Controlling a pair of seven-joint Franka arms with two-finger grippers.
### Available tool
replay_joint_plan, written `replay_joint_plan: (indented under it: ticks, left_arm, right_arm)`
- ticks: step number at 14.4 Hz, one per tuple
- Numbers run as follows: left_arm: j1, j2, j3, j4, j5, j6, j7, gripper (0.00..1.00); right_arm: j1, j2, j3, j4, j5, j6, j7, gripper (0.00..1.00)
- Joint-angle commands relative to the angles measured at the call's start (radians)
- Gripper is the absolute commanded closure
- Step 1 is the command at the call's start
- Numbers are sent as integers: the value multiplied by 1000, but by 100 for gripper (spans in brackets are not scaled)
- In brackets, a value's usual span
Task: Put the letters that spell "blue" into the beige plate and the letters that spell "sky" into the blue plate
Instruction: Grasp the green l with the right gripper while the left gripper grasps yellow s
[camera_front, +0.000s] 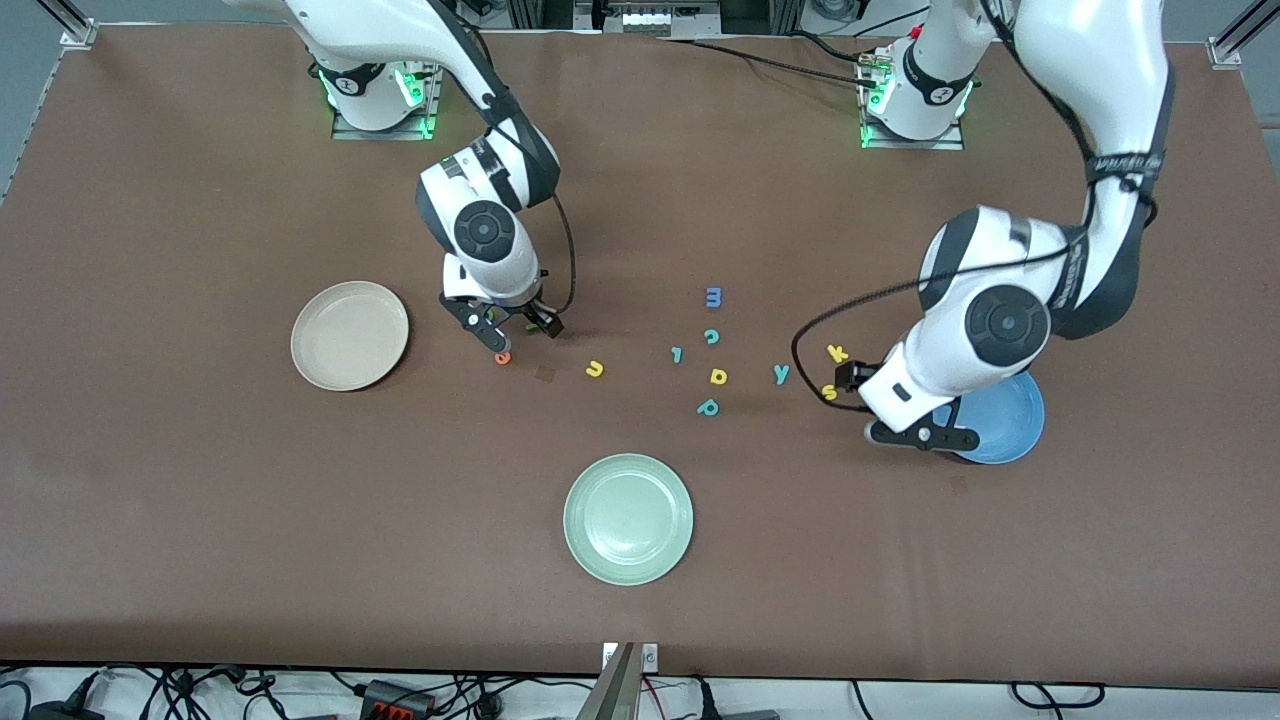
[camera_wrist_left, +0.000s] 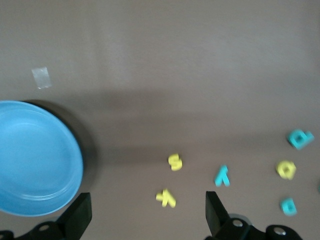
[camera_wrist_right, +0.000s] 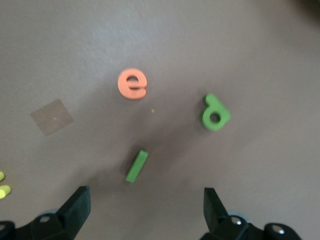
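The right gripper (camera_front: 515, 330) hangs low over the table with its fingers spread wide and nothing between them; directly beneath it lie the orange e (camera_wrist_right: 132, 84), the green b-shaped letter (camera_wrist_right: 215, 113) and the green straight bar (camera_wrist_right: 136, 165), all flat on the table and apart from one another, the bar closest to the gap between the fingers. In the front view only the orange e shows clearly, at the gripper's tip. The yellow u (camera_front: 595, 369) lies near this gripper, toward the left arm's end of the table, and the beige plate (camera_front: 349, 335) sits beside the gripper toward the right arm's end, with nothing in it. The left gripper (camera_front: 922, 436) hovers released, its jaws wide apart and empty, over the table at the edge of the blue plate (camera_wrist_left: 35, 157), which holds no letters. Just off this gripper lie the yellow s (camera_wrist_left: 175, 161) and the yellow k (camera_wrist_left: 166, 198), close together, with the teal y (camera_wrist_left: 222, 175) a little farther from the plate. A yellow d-shaped letter (camera_wrist_left: 286, 169), a teal p-shaped letter (camera_wrist_left: 300, 138) and a teal c (camera_wrist_left: 288, 206) lie farther off still.
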Motion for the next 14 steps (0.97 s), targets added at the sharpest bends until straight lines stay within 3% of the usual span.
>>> replay_joint_plan:
  ticks: [1,5,6,10,14]
  left_arm:
    - [-9,35,-1,-68,-1,103,-139,0]
    - [-30,43,0,-257,-1,359,-173,0]
    - [-32,42,0,-280,-1,383,-175,0]
    - [-58,34,0,-327,-1,407,-204,2]
    - [-59,46,0,-331,-1,437,-204,23]
  right_arm:
    - [15,23,-10,-9,9,49,89,7]
    - [1,23,-10,-53,9,99,89,44]
    - [1,23,-10,-59,9,116,89,47]
    - [-7,23,-10,-56,9,122,86,78]
    - [-7,23,-10,-53,7,125,65,95]
